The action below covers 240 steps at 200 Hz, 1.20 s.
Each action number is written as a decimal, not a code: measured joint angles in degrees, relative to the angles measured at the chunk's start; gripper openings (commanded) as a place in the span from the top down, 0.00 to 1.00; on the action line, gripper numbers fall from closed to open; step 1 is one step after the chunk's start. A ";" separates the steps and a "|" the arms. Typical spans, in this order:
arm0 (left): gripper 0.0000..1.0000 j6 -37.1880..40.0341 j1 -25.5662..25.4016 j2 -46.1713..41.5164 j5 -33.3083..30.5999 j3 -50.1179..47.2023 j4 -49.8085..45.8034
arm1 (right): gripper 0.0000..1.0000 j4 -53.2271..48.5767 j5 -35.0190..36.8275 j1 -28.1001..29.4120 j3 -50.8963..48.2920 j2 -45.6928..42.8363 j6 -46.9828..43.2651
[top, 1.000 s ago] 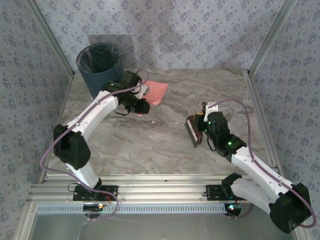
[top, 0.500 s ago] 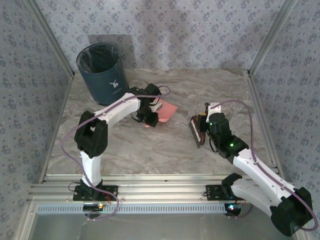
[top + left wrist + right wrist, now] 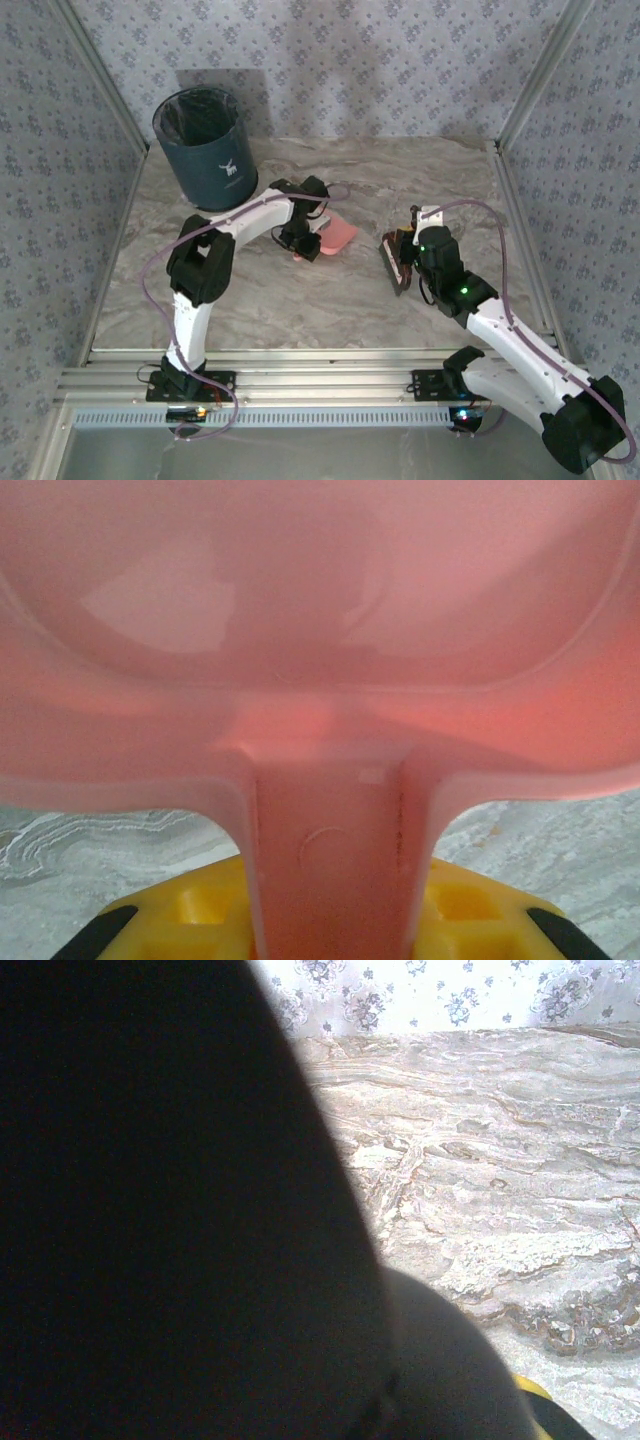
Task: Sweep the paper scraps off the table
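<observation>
- Paper scraps cannot be made out from above against the veined bench (image 3: pixel 250 290).
- Left arm rises from its base, folds at the elbow, and reaches out toward mid-bench with the wrist bent downward.
- Left gripper (image 3: pixel 302 243): jaws clamped on the handle of the pink dustpan (image 3: pixel 337 237), whose pan lies low over the bench, toward its middle.
- Right arm sweeps from the near right corner inward, its forearm angled toward the bench centre.
- Right gripper (image 3: pixel 407 248): jaws closed around a dark brush (image 3: pixel 391 264), held a short way from the dustpan.
</observation>
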 measured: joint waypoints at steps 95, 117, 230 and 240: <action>0.92 0.57 -0.31 1.18 -0.98 -0.39 0.42 | 1.00 -0.37 0.00 0.00 -0.70 -0.02 0.02; 0.89 0.90 -0.31 1.25 -1.38 -0.87 0.44 | 1.00 -0.37 0.00 0.00 -0.81 -0.04 0.02; 0.67 1.33 -0.33 1.99 -2.54 -2.19 1.97 | 1.00 -0.37 -0.02 -0.02 -0.90 -0.24 0.02; 0.64 1.49 -0.37 1.99 -3.02 -2.45 1.95 | 1.00 -0.37 -0.02 -0.02 -0.92 -0.24 0.02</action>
